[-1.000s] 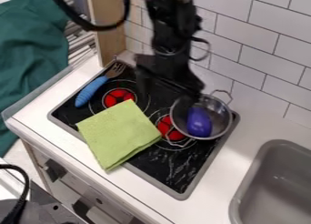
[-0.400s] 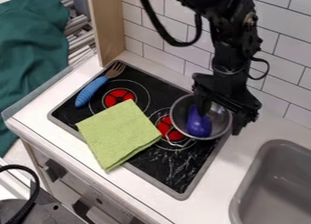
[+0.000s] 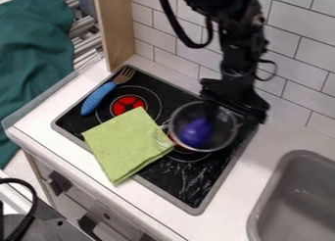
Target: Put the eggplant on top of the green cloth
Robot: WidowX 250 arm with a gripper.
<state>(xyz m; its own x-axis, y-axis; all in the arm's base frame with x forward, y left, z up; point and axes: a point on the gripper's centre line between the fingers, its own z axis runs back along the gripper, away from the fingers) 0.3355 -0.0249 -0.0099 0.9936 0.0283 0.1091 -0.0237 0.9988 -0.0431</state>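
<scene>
My gripper (image 3: 231, 116) is over the upper right part of the metal pot (image 3: 226, 141), its fingers apart: one reaches down inside the rim, the other is by the pot's right side. Inside the pot lies the purple eggplant (image 3: 196, 132), toward the lower left of the bowl and blurred; its upper end is close to the inner finger, and whether they touch I cannot tell. The folded green cloth (image 3: 128, 144) lies flat on the front of the stove, just left of the pot, whose wire handle reaches the cloth's right edge.
A fork with a blue handle (image 3: 98, 98) lies on the stove's (image 3: 180, 188) back left. The grey sink (image 3: 294, 196) is at the right, the tiled wall (image 3: 291, 63) behind. A wooden post (image 3: 116, 24) rises at the back left corner.
The gripper came from the left to the pot's right side, then shifted slightly back left. The pot with the eggplant has slid left and turned, its handle now at the cloth.
</scene>
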